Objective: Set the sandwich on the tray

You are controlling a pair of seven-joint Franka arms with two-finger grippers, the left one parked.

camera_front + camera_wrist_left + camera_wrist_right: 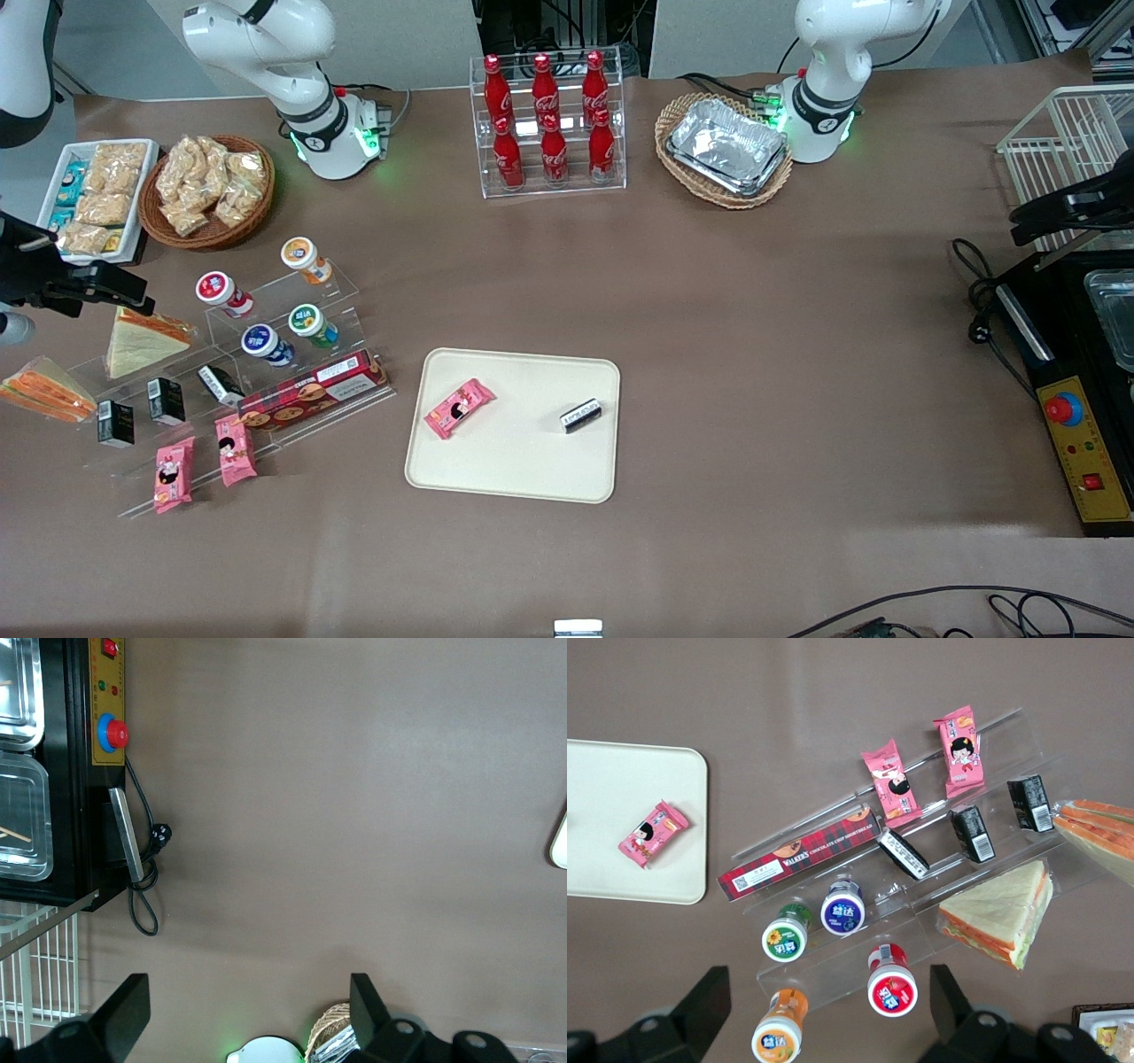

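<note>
We see the gripper [84, 297] hovering above the clear display steps at the working arm's end of the table [753, 337], jaws spread wide and holding nothing. The sandwich [44, 391] lies on those steps, well apart from the tray [532, 461]. The right wrist view shows only its orange edge [1099, 826], but shows the paler wedge [999, 912] whole. The tray carries a pink snack packet [459, 408] and, in the front view only, a small black pack [582, 416].
</note>
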